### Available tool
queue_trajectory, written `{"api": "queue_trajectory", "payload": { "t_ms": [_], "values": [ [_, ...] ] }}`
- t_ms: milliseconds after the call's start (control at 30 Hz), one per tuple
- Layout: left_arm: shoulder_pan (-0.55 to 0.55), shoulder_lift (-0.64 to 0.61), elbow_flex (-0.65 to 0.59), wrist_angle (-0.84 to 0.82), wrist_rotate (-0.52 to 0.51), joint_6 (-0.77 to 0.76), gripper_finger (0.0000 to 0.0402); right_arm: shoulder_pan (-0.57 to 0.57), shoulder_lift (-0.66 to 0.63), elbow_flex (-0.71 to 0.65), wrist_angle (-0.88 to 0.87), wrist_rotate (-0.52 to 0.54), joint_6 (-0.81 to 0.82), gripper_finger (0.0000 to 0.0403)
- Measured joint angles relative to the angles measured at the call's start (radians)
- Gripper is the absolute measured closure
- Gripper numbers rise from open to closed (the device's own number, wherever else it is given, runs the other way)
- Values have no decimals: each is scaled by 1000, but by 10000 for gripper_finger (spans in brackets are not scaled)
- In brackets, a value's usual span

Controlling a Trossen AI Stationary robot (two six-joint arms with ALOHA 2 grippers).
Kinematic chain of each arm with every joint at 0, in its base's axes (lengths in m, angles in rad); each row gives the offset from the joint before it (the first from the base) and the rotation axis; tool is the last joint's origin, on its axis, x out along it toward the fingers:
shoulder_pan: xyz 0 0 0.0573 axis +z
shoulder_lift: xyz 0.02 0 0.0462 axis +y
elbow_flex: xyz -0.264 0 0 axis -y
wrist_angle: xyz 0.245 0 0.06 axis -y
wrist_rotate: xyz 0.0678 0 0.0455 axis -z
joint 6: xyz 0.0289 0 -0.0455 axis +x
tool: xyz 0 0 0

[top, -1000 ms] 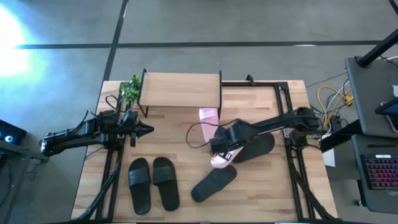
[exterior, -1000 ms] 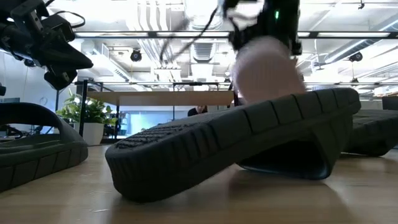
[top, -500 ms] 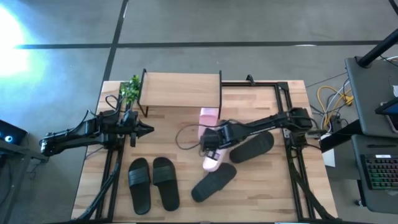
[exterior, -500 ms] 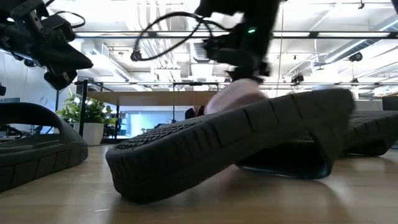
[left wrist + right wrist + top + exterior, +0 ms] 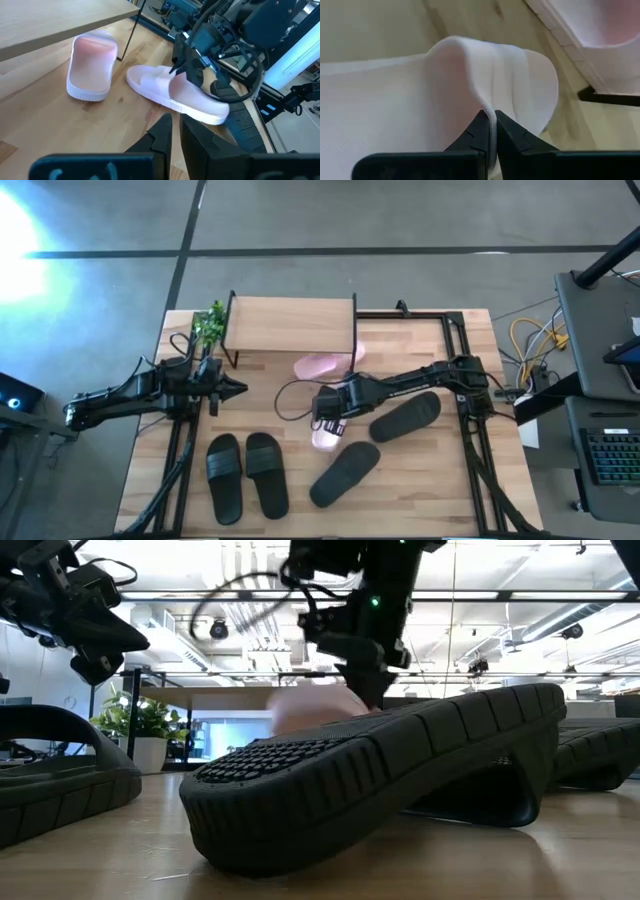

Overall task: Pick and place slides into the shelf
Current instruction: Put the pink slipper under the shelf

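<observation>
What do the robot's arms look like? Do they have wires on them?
Both arms are black and thin, built from jointed segments. Each ends in a gripper with two dark, pointed fingers: the left gripper and the right gripper. A black cable loops out beside the right wrist, and a small green light glows on that arm in the low view.

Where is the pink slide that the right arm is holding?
In the high view the held pink slide sits mid-table, pinched by its strap in the right pincer, just in front of the shelf and the other pink slide.
</observation>
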Motion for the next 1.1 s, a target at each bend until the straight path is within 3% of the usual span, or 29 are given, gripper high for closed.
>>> {"api": "queue_trajectory", "payload": {
  "t_ms": [200,367,533,700,933,1100],
  "values": [
    [1,2,0,2,-1,0,380,-28,0,0,82,119,5,390],
    [0,1,0,4,-1,0,380,-99,1,-8,-17,214,146,390],
    [0,3,0,3,-1,0,380,-113,2,-17,-26,348,128,390],
    [0,1,0,1,0,0,380,-127,3,-23,-7,370,91,390],
    [0,2,0,2,0,1,380,-81,2,-67,257,345,-289,390],
    [0,2,0,2,-1,1,380,-109,1,-80,50,330,-84,390]
  ]
}}
